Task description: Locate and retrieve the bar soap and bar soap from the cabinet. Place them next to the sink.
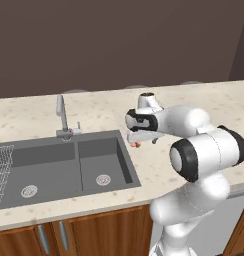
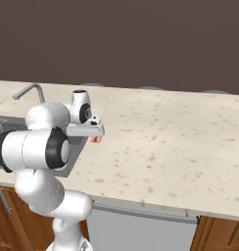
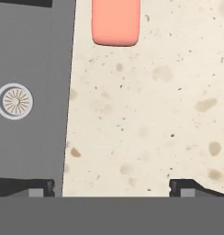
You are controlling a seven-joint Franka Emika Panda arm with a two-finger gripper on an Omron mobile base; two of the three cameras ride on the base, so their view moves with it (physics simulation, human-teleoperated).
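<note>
Beside sink [image 3: 36,69], bar soap [image 3: 116,22] flat on counter [image 3: 150,119]; basin bare.

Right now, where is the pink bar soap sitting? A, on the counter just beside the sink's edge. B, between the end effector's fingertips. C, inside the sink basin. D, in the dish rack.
A: the hand view shows the bar soap lying flat on the speckled counter, just off the sink rim, ahead of the open end effector.

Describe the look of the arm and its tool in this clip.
The arm is glossy white with rounded, bulbous links and black bands at the joints. The tool hangs from a flat white hand block, and its two small dark fingertips show in the hand view. No cables or markings are visible.
</note>
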